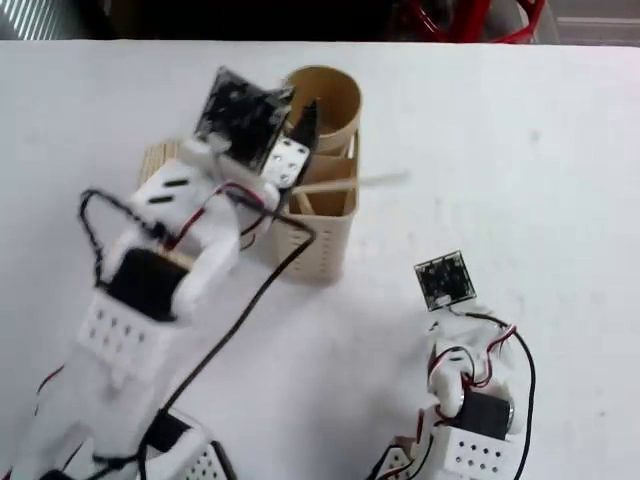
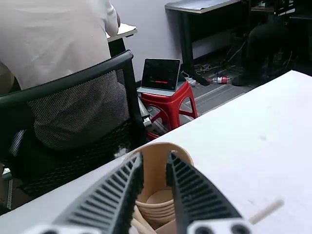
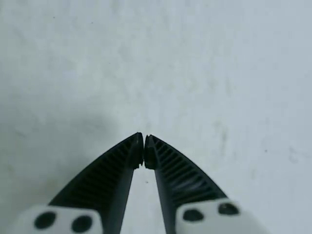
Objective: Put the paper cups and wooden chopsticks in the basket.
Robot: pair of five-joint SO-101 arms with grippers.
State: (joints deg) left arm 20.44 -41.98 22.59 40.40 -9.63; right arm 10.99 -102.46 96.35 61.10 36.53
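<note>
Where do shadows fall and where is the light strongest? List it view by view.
High view: the table is evenly bright, its shadows barely marked; the strip beyond it is dark. Left wrist view: the cup in the basket is shaded inside, and the room behind is dim. Right wrist view: a faint grey shadow lies on the table beside the right gripper; no glare.

A white counter point(image 1: 540, 160) is spreading out here; beyond its far edge a black mesh chair point(image 2: 73, 112) is standing, a red stool point(image 2: 168, 105) beside it is carrying an open laptop point(image 2: 160, 74), and a bottle point(image 2: 219, 79) is lying on the floor point(image 2: 217, 95)
</note>
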